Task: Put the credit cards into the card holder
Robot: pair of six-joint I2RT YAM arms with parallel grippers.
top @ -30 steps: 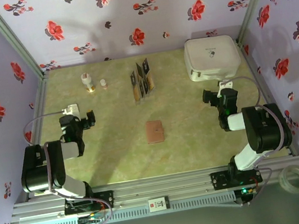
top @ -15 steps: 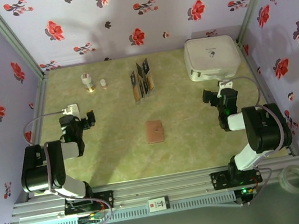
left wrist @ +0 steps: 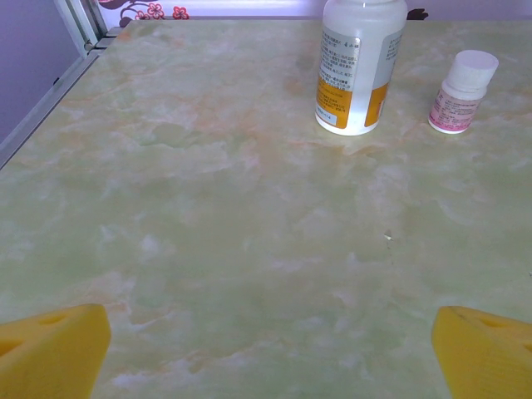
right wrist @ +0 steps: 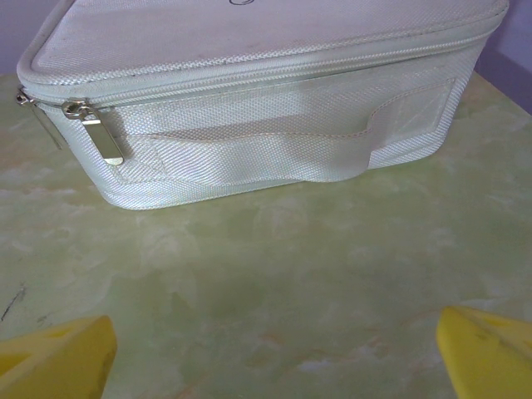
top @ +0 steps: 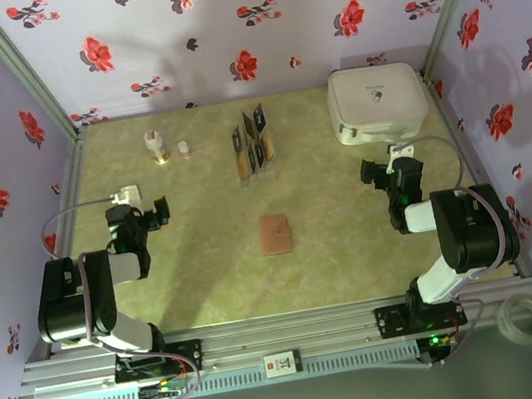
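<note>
Parked low with left hand (top: 154,215) and right hand (top: 374,173) spread wide, empty, flanking holder (top: 275,233) laid shut on bench (top: 206,270) and cards (top: 256,141) racked upright, likely for easy pinching.

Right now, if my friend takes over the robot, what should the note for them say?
Left gripper: open, empty, low over the table, pointing toward the two bottles.
Right gripper: open, empty, facing the white case.
Credit cards: standing in the rack at the far middle of the table.
Card holder: lying flat mid-table between the arms, apparently closed.
Done: nothing yet; no card is in the holder.
Left: open the holder, then pick each card and slide it in.
</note>
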